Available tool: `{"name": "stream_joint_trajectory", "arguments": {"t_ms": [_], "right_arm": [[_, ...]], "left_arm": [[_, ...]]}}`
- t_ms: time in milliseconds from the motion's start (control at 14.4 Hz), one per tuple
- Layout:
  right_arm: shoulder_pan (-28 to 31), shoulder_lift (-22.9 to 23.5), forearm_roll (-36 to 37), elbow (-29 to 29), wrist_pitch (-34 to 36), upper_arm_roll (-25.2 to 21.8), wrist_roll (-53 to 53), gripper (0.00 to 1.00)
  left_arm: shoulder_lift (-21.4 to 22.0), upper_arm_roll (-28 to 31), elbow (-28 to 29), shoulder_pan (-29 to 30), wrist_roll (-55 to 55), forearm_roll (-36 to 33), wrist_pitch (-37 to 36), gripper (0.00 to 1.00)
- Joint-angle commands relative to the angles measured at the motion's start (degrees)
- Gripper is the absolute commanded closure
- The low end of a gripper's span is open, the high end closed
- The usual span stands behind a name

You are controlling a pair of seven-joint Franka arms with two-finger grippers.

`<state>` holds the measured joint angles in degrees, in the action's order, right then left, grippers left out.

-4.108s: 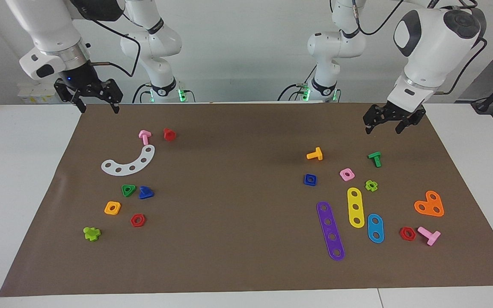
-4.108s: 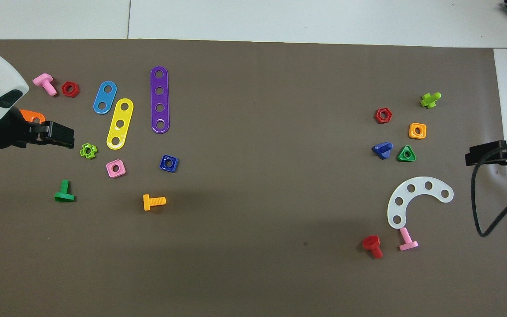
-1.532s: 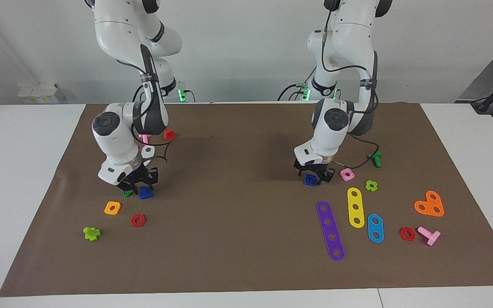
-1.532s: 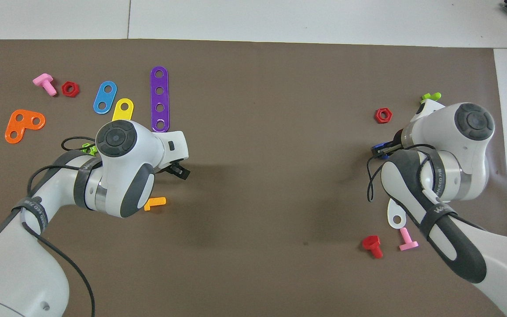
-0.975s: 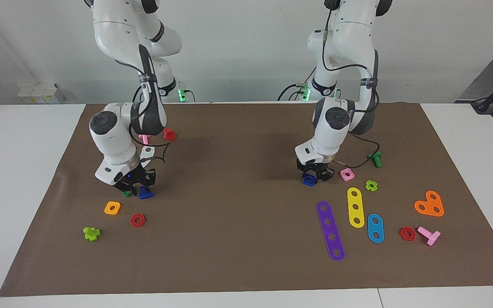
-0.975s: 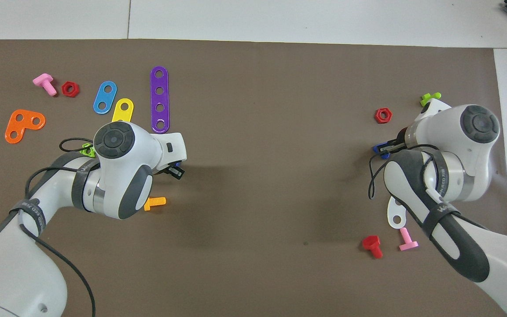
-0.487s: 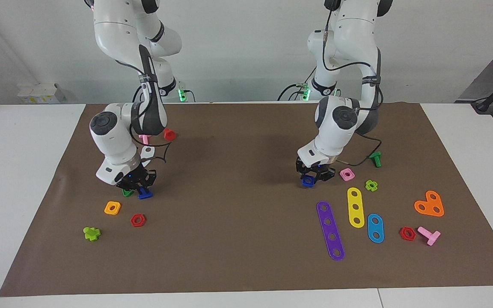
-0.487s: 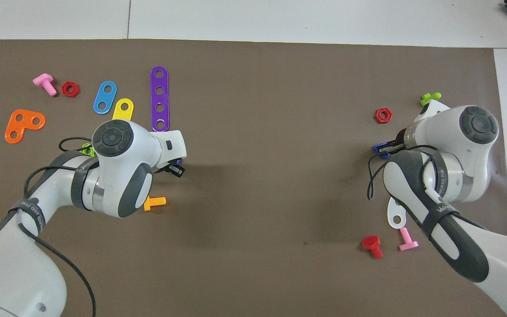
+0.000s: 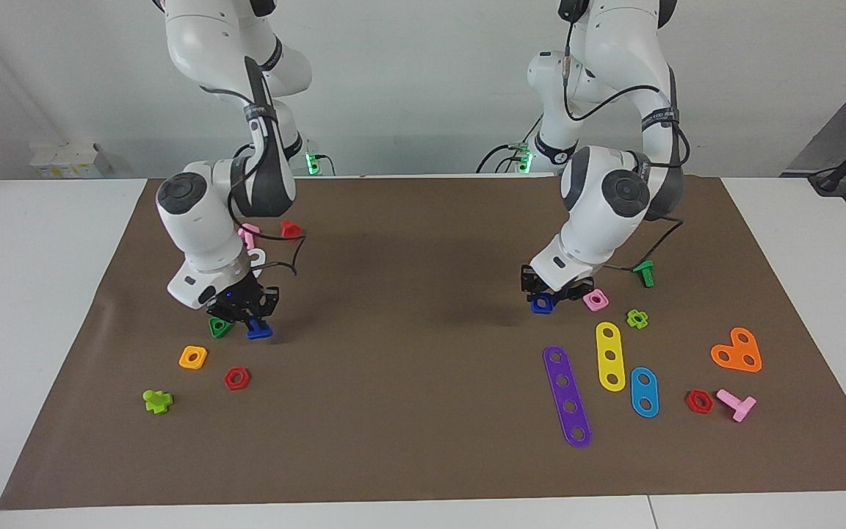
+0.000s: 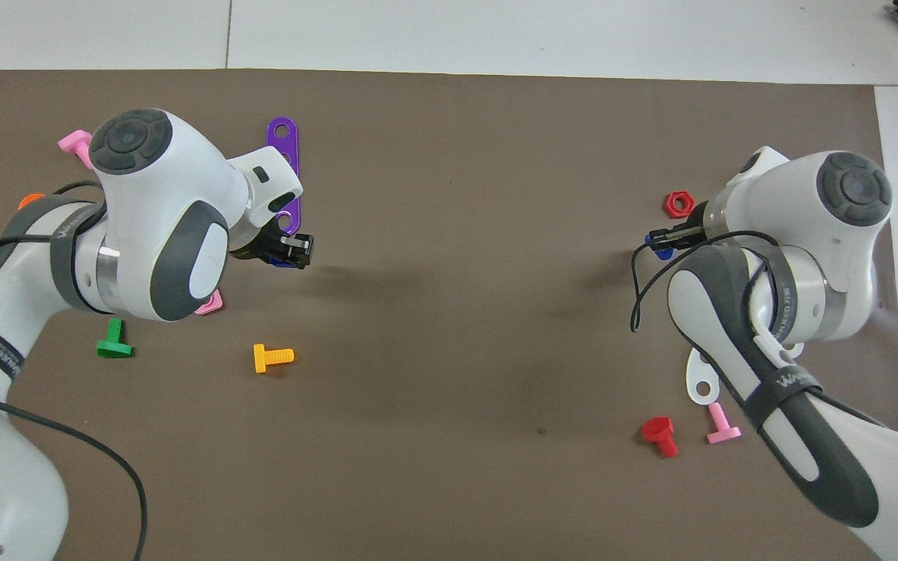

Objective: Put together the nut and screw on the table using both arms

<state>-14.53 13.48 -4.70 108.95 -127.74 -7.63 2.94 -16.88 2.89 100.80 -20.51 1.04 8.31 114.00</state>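
The right gripper (image 9: 249, 322) is shut on the dark-blue screw (image 9: 258, 332) and holds it just above the brown mat (image 9: 408, 367) of the table (image 9: 26, 294), beside the green triangular nut (image 9: 219, 328). In the overhead view the right gripper (image 10: 661, 237) covers most of the screw (image 10: 662, 252). The left gripper (image 9: 548, 296) is shut on the dark-blue square nut (image 9: 541, 303), a little above the mat, beside the pink square nut (image 9: 595, 299). In the overhead view only a sliver of the nut (image 10: 284, 264) shows under the left gripper (image 10: 298, 251).
An orange-yellow square nut (image 9: 193, 357), a red hex nut (image 9: 236, 378) and a lime cross piece (image 9: 157, 401) lie toward the right arm's end. Purple (image 9: 567, 395), yellow (image 9: 610, 355) and blue (image 9: 644, 391) strips, and an orange bolt (image 10: 272, 358), lie toward the left arm's end.
Both arms came down from rest onto the blue parts and closed on them. In the last half second both grippers have risen a little, lifting the nut and the screw off the mat.
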Motion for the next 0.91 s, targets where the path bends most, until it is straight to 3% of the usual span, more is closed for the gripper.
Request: {"name": "stream_joint_trajectory", "arguments": {"t_ms": [0,209,348,557,696,835], "right_arm": [[-7.0,0.4,0.8,-5.4,4.4,0.2,-11.8,1.0],[-15.2,1.3,2.2,-6.1,3.5,0.2,-24.0,1.0],[-20.1,4.4,2.4,-8.3,1.3,0.2,-31.5,1.0],[-23.7,6.0,1.9,-8.7,-2.6,0.2,-35.1,1.0],[-26.8,9.4,2.6,-9.4,-6.3,0.2,-40.1,1.0],[-28.7,14.4,2.9,-13.9,-7.3,0.2,-42.5,1.0]], "left_arm": [[-0.9,0.4,-2.2,0.0,1.7,1.3,-2.1,1.0],[-1.0,0.4,-3.7,0.1,4.7,1.4,-3.3,1.0],[-0.9,0.4,-3.8,0.1,6.4,1.4,-3.3,1.0],[-0.9,0.4,-3.7,-0.1,8.1,1.3,-3.3,1.0],[-0.9,0.3,-3.5,-0.5,10.8,1.2,-2.4,1.0],[-0.9,0.3,-3.2,-1.7,13.0,1.1,-2.3,1.0]]}}
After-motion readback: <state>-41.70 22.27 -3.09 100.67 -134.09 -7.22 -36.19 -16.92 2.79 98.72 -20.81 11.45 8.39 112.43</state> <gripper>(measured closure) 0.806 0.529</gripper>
